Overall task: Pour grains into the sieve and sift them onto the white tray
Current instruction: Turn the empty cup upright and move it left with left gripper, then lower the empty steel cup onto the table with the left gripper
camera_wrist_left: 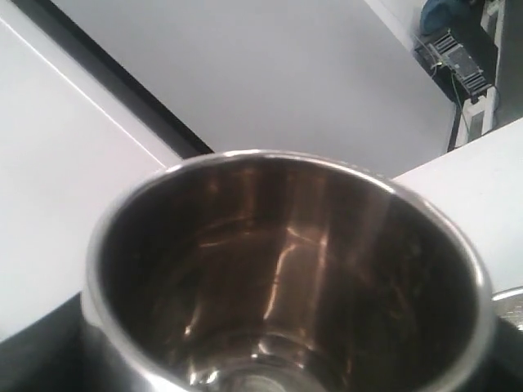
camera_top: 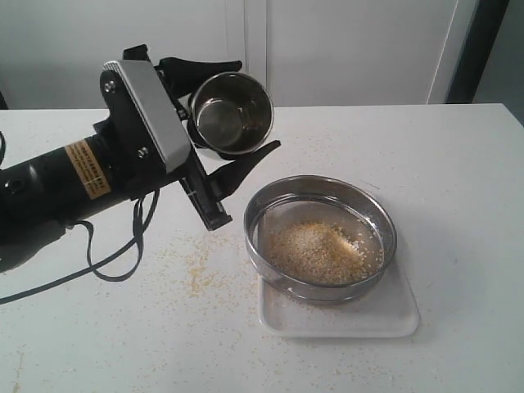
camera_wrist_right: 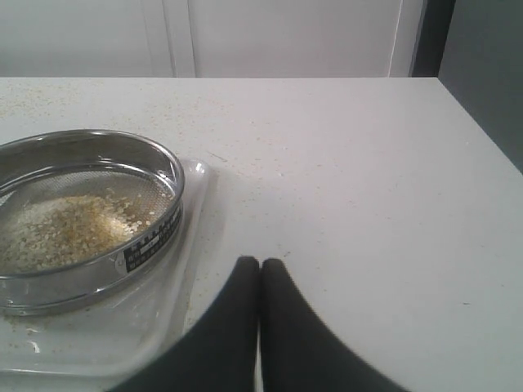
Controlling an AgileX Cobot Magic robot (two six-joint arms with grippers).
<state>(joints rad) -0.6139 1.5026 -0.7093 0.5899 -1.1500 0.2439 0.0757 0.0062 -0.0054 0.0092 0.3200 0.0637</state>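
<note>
Two pincers: left pincer (camera_top: 237, 110) clamped on a small tilted steel cup (camera_top: 219, 124), right pincer (camera_wrist_right: 260, 273) pressed together. Golden-beige loose grains (camera_top: 319, 250) lie in the wide round steel sieve (camera_top: 319, 185) atop the flat white plastic tray (camera_top: 344, 324).

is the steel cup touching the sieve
Apart. The exterior view shows the steel cup held up by the left gripper, with bare table visible between it and the sieve.

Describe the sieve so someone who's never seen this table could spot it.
On the white table, find the white tray right of centre. The sieve sits on it: a wide, shallow steel ring with mesh under a heap of grains. Unlike the small cup held aloft, it is broad and low.
</note>
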